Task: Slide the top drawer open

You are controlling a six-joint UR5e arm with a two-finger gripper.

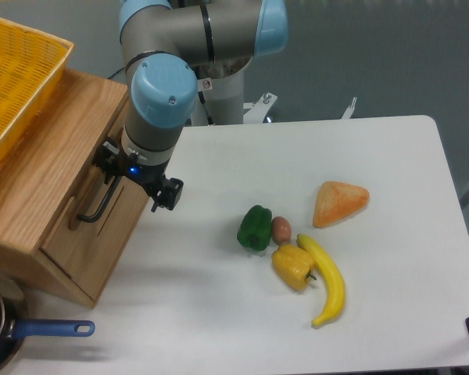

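The top drawer (74, 234) is the upper light-oak front panel of the cabinet at the left. Its black bar handle (94, 209) runs slantwise across the panel. None of the drawer's inside shows. My gripper (116, 178) reaches down from the blue wrist right at the upper end of the handle. The handle's top end disappears under it. The fingers show below the wrist, and they are open, not closed around the bar.
The oak cabinet body (55, 148) carries a yellow mesh basket (16, 78) on top. A pan with a blue handle (51, 329) lies at the front left. A green pepper (255, 228), an egg (281, 228), a yellow pepper (293, 266), a banana (328, 280) and an orange wedge (340, 203) lie mid-table.
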